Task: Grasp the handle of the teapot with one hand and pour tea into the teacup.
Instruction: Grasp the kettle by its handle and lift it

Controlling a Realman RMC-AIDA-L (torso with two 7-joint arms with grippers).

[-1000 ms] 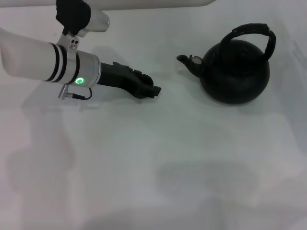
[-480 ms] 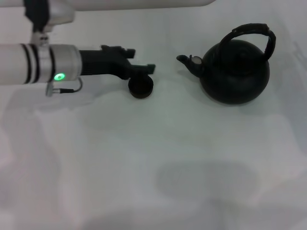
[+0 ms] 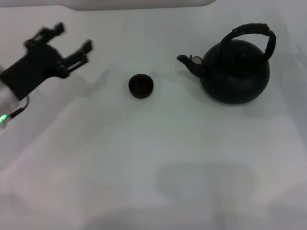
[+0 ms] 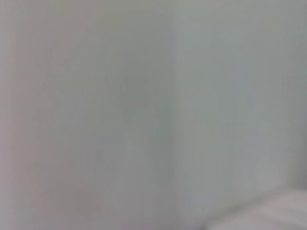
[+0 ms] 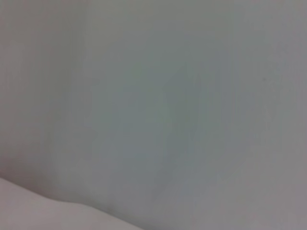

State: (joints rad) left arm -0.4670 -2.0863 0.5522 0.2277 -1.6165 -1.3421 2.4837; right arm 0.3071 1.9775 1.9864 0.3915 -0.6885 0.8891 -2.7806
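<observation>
A: Which step was in hand?

B: By my reading, none of the pour proper. The teapot (image 3: 235, 72) sat untouched at about two o'clock on the worktop (image 3: 144, 158), its handle (image 3: 252, 33) arched free above it, spout aimed toward nine o'clock at the teacup (image 3: 141, 86), which stood upright near eleven o'clock, well apart from the pot.

A: And the claws?

B: The left claw (image 3: 67, 45) hung at about ten o'clock, fingers spread, holding nothing, well apart from the cup. The right claw was not in the head view, and its wrist camera showed only blank pale surface.

A: So what did the next move call for?

B: Probably a claw coming over the handle's crown, closing round it, lifting, then carrying the spout above the cup before tipping. The right arm looked the nearer side.

A: The surroundings?

B: A plain, pale, matte worktop with soft shadows; nothing of the room beyond showed.
</observation>
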